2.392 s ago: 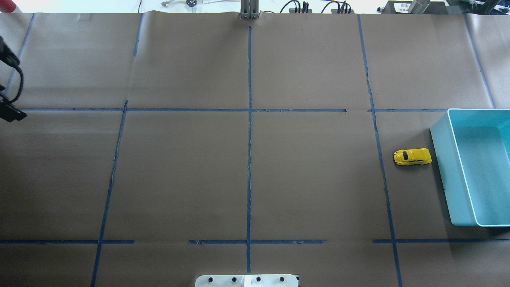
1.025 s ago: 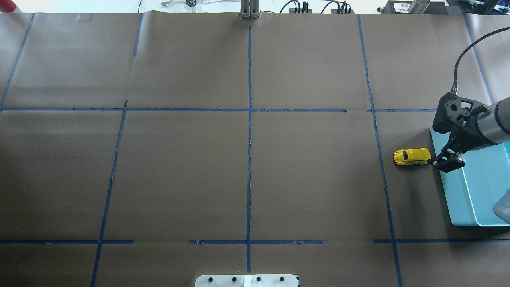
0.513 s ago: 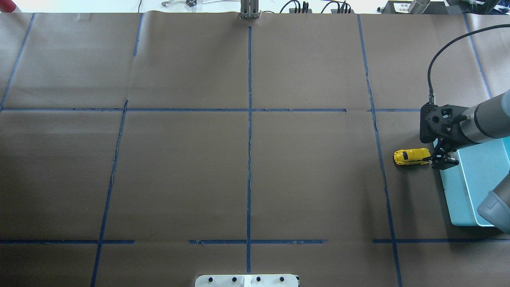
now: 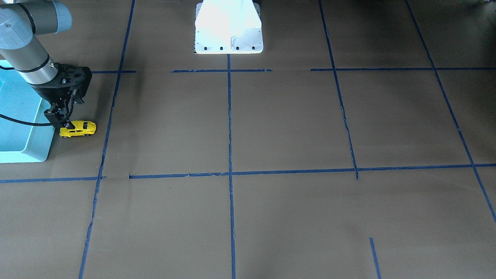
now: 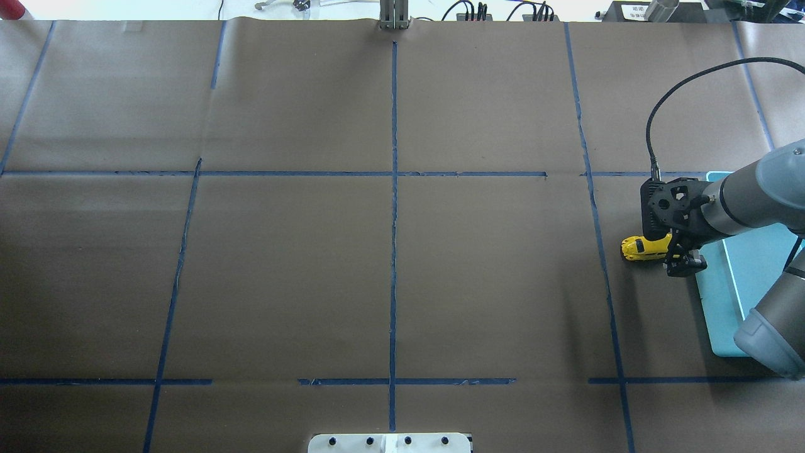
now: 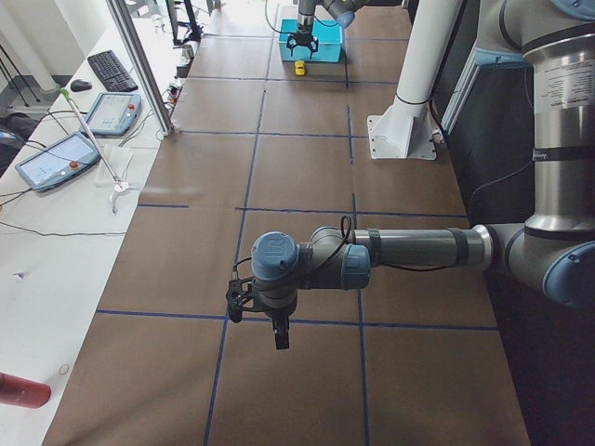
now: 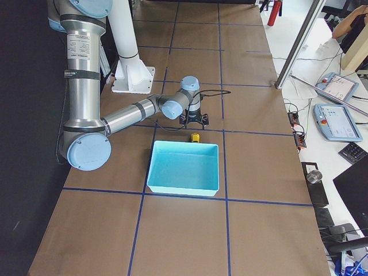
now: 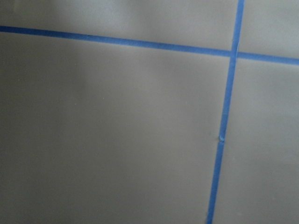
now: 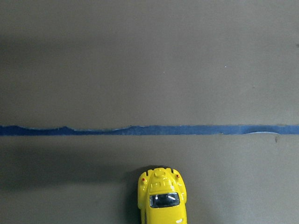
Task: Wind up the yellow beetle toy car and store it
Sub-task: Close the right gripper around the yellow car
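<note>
The yellow beetle toy car (image 5: 640, 247) stands on the brown table paper just left of the turquoise bin (image 5: 717, 302). It also shows in the front-facing view (image 4: 79, 129) and at the bottom of the right wrist view (image 9: 162, 198). My right gripper (image 5: 674, 255) hangs low over the car's bin-side end, and its fingers look open above that end. It also shows in the front-facing view (image 4: 66, 123). My left gripper (image 6: 277, 334) hovers over the table far from the car. I cannot tell whether it is open or shut.
The turquoise bin (image 4: 15, 157) sits at the table's right edge, its inside showing bare in the right side view (image 7: 183, 187). The robot's white base (image 4: 228, 27) stands at mid table. Blue tape lines cross the brown paper.
My right arm has come in from the right, over the bin, and moved left until its gripper sits over the car's end. The car has not moved. The left arm left the overhead view.
</note>
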### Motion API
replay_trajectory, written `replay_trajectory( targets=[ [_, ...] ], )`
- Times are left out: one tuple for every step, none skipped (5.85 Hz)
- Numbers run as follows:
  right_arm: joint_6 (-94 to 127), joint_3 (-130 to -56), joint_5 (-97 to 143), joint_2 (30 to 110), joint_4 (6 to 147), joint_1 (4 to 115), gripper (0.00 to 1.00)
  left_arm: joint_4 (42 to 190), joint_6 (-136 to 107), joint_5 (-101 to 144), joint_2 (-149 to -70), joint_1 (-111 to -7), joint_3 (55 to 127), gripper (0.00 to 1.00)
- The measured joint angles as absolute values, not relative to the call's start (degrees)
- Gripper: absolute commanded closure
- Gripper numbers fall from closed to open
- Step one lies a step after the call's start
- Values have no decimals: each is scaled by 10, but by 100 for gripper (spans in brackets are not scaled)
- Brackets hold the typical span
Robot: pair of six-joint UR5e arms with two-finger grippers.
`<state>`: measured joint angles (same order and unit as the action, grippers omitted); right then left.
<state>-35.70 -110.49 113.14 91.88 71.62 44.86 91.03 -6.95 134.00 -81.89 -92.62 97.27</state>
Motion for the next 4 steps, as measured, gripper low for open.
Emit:
replay_trajectory(
  targets=[
    [-400, -1089, 1129, 914, 716, 445, 0, 910, -73, 1344, -821, -926, 980, 0],
    [-431, -1069, 1128, 905, 715, 443, 0, 910, -74, 1345, -824, -926, 983, 0],
    [-442, -1054, 1128, 899, 713, 443, 0, 910, -74, 1345, -825, -925, 984, 0],
    [-445, -1047, 1128, 896, 712, 444, 0, 910, -75, 1345, -825, -925, 984, 0]
  ],
)
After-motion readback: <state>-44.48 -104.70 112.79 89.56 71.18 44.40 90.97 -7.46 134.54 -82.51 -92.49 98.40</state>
